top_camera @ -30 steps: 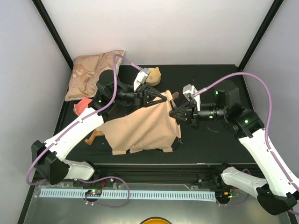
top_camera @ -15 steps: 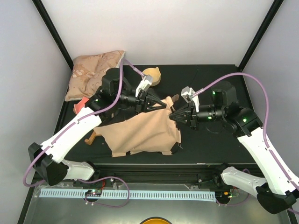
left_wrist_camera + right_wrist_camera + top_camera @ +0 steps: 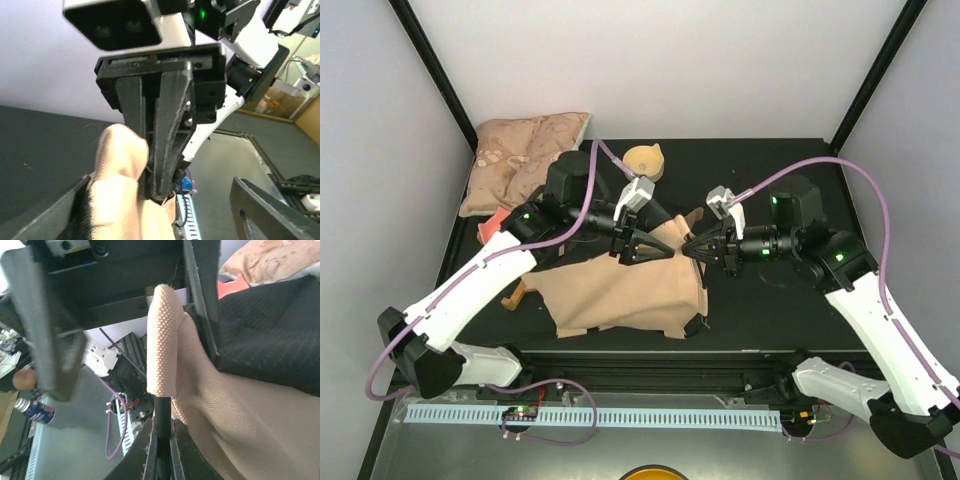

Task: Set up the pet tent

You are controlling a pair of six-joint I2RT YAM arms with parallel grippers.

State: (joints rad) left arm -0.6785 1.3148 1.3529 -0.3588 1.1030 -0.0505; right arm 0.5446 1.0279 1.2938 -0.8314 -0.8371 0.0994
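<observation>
The left gripper (image 3: 658, 250) is open, fingers spread wide w/ nothing clamped. They stand either side of a raised, fabric-covered tip of the tan canvas pet tent (image 3: 620, 290); can't tell if one finger brushes the cloth. Nose to nose w/ it, the right gripper (image 3: 692, 250) is closed tight on that same tip. The right wrist view shows its fingers (image 3: 142, 465) pinching a thin black pole (image 3: 161, 425) just below where the pole goes into a tan sleeve of the fabric. The rest of the tent lies flat & rumpled on the black table (image 3: 770, 310), ctr-left, toward the near edge, w/ bits of black floor showing at its lower right corner. Its upper right corner is the part lifted btwn the two grippers. A beige patterned square pillow (image 3: 525, 160) sits at the back left, well apart from the tent. A small round tan object (image 3: 643, 158) lies at the back, just behind the left arm.
</observation>
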